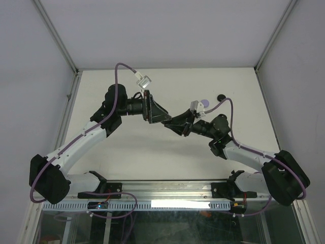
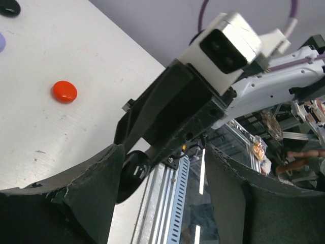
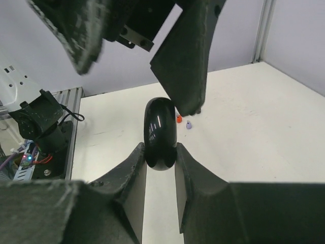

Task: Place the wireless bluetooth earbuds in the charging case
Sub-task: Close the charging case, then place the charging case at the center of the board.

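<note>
My right gripper (image 3: 160,152) is shut on the charging case (image 3: 160,133), a glossy black oval held closed and upright above the table. The left gripper (image 2: 162,168) faces it from the other side and stands open. The case (image 2: 133,173) sits just inside one of the left fingers (image 3: 185,66), while the other finger (image 3: 76,30) is well away from it. From above, the two grippers (image 1: 152,109) (image 1: 179,124) meet over the middle of the table. Small rounded earbuds lie on the table: a red one (image 2: 64,91) (image 3: 179,119) and a lilac one (image 1: 204,104) (image 3: 188,125).
A small black rounded piece (image 1: 221,97) (image 2: 9,7) lies near the lilac earbud at the back right. White walls with metal frame posts (image 1: 56,35) enclose the table. An aluminium rail (image 1: 167,190) carrying the arm bases runs along the near edge.
</note>
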You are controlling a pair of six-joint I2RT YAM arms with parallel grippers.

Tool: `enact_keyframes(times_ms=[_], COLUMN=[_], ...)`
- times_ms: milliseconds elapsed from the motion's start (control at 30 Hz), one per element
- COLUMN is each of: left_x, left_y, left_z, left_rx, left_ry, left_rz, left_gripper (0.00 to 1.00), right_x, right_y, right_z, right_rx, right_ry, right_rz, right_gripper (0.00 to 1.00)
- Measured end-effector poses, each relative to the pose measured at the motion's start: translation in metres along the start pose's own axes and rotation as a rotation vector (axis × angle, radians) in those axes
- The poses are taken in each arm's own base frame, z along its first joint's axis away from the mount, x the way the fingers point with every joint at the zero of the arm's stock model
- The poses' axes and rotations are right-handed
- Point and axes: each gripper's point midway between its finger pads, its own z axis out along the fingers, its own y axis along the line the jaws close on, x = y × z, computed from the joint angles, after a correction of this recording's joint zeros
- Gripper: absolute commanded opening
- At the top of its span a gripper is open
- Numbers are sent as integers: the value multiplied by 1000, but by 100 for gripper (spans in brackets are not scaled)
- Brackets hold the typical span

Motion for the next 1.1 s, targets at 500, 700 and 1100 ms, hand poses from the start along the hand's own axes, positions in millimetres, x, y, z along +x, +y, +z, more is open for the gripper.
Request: enact_keyframes(times_ms=[500,700,1100], left_x=[-22,-25,-11], left_y=[43,105,169], left_z=[-33,-80,-155], left_rx=[-295,-711,-1160], left_ry=[-132,-194,-134], left_rz=[61,121,200], left_gripper=[77,88,98], right_x=[50,99,168], right_y=[-30,-62,-102], right_z=[-19,-41,-71], right_rx=[193,422,718], right_ry=[166,340,567], right_rz=[274,494,808], right_gripper=[0,0,4])
